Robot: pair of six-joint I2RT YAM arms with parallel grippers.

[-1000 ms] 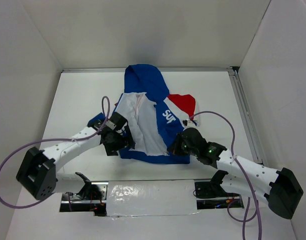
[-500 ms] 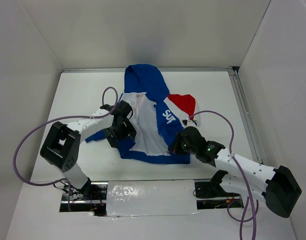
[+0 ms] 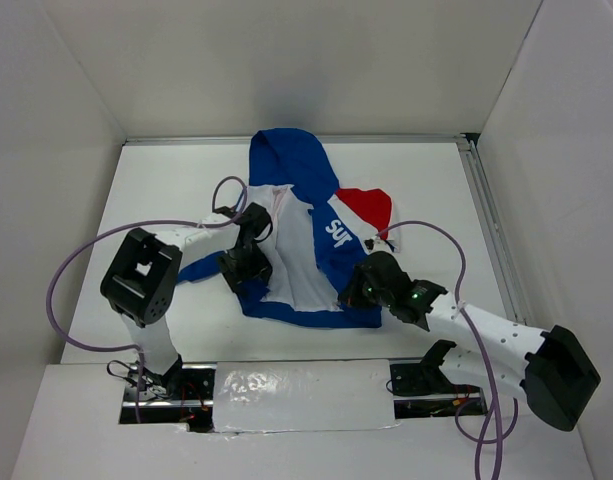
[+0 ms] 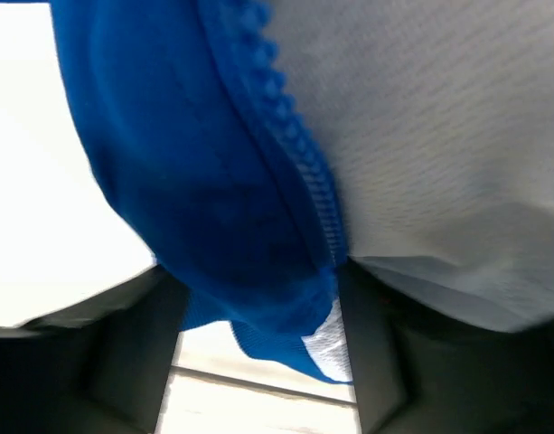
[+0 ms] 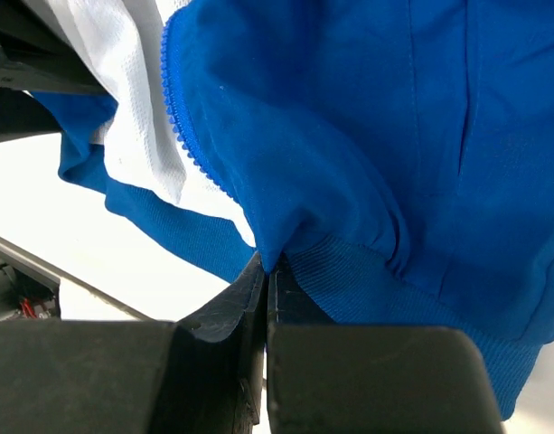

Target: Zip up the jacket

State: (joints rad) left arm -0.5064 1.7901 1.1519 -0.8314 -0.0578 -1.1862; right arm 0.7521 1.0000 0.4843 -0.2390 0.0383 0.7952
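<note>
The jacket (image 3: pixel 321 235) lies open on the table, hood at the far end, white lining up, and its red panel and white lettering on the right half. My left gripper (image 3: pixel 244 268) is at the left front edge. In the left wrist view its jaws stand apart, with the blue zipper edge (image 4: pixel 258 226) and hem lying between the fingers (image 4: pixel 123 353). My right gripper (image 3: pixel 354 292) is shut on the blue bottom hem (image 5: pixel 286 244) of the right half, next to the zipper teeth (image 5: pixel 191 136).
White walls enclose the table on three sides. A metal rail (image 3: pixel 491 230) runs along the right side. Purple cables loop from both arms. The left arm's elbow block (image 3: pixel 141 275) stands left of the jacket.
The left arm has folded in toward the jacket, and its gripper has shifted slightly up along the left edge. A blue sleeve now shows at the left. The right arm has barely moved.
</note>
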